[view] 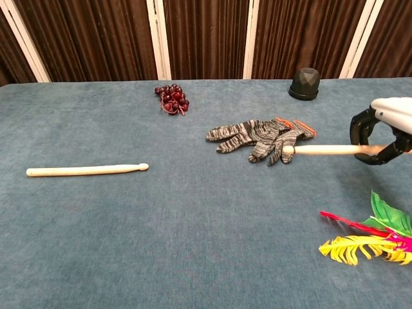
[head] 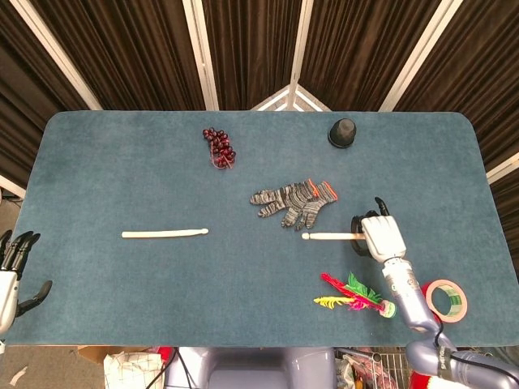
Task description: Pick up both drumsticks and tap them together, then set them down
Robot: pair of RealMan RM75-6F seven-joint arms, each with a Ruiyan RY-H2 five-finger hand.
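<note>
Drumsticks: my right hand [head: 381, 237] grips one drumstick [head: 331, 237] at lower right of head view, dark fingers [view: 368, 132] curled round shaft, tip poking left toward striped knit gloves [head: 294, 201]; from chest view can't tell whether tip touches gloves. Second drumstick [head: 165, 233] lies flat on blue table [head: 105, 154], centre left, untouched. My left hand [head: 14, 267] sits at left frame edge off table, holding nothing, fingers apart. Grape bunch [head: 219, 147] upper centre, dark cup [head: 343, 133] upper right, feather shuttlecock [head: 354, 295] and tape roll [head: 446, 299] lower right.
</note>
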